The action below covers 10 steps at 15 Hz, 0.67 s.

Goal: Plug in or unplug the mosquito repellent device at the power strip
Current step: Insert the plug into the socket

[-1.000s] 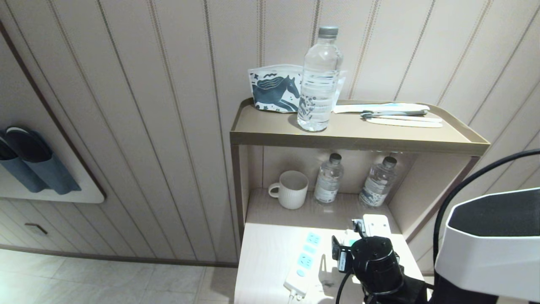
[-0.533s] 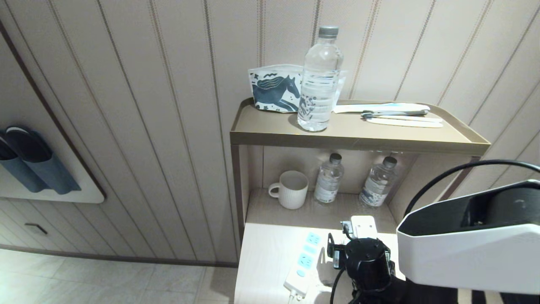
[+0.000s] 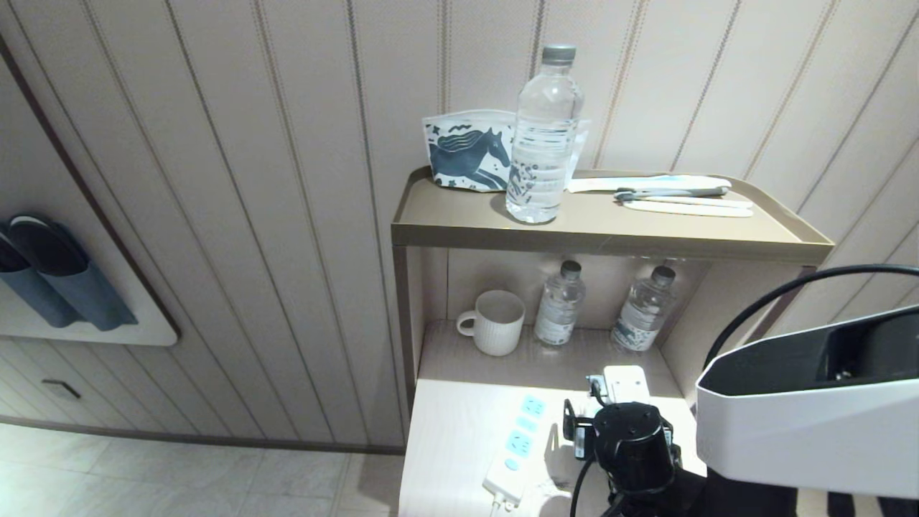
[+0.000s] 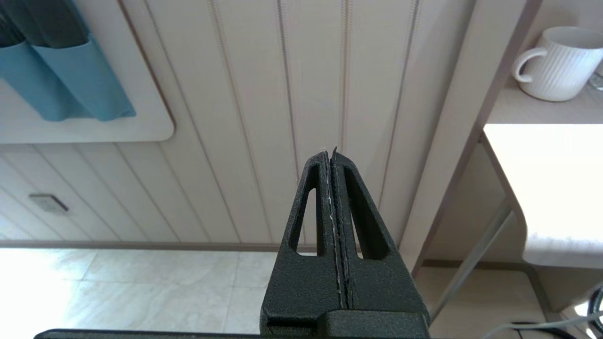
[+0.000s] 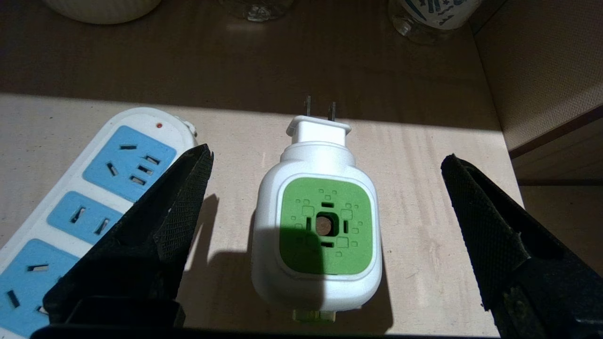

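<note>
The right pincer hangs spread wide over the white-and-green mosquito repellent device, touching nothing. It stands on the pale wooden surface, unplugged, beside the long white power strip along the left edge. The left pincer is pressed together, parked off the surface.

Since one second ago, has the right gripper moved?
Yes. The right gripper has shifted slightly left, toward the power strip.

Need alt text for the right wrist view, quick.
The open right gripper hovers over the repellent device, which stands unplugged on the table, prongs bare, between the fingers. The power strip lies beside it, sockets empty.
</note>
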Tool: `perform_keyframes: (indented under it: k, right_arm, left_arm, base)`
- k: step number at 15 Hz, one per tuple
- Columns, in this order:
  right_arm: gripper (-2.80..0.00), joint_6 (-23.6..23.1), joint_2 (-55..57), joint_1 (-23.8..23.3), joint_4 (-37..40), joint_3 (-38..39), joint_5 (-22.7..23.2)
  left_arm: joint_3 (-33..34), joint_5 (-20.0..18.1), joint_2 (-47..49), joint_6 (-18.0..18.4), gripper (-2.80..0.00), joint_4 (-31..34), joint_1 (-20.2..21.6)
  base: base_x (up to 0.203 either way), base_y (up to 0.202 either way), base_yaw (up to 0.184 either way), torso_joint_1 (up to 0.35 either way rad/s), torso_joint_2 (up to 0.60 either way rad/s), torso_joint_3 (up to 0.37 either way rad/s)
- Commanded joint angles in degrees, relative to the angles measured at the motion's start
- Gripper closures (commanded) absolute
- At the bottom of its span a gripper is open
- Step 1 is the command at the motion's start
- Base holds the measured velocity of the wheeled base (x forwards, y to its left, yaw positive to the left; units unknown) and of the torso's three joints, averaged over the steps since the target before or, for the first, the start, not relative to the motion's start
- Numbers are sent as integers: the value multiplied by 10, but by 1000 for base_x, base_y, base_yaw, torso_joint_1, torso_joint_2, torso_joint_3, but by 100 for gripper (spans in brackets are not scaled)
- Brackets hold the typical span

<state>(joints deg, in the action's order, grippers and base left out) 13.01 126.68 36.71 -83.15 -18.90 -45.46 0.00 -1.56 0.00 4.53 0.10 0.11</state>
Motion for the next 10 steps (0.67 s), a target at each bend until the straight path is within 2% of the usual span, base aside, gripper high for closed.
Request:
perform_keyframes:
  k: [1,3,10]
  right_arm:
    - [-280,1,-18,5,-4,13,0]
    - [-280,0,-41,11,-3,33,22]
    - [-280,-11,-70,16,-7,54,29]
  left_arm:
    - [0,0,0,0,0,0,0]
    - [0,0,0,0,0,0,0]
    - [0,0,0,0,0,0,1]
  base:
    - [0,0,0,0,0,0]
    - [0,0,0,0,0,0]
    - [0,0,0,0,0,0]
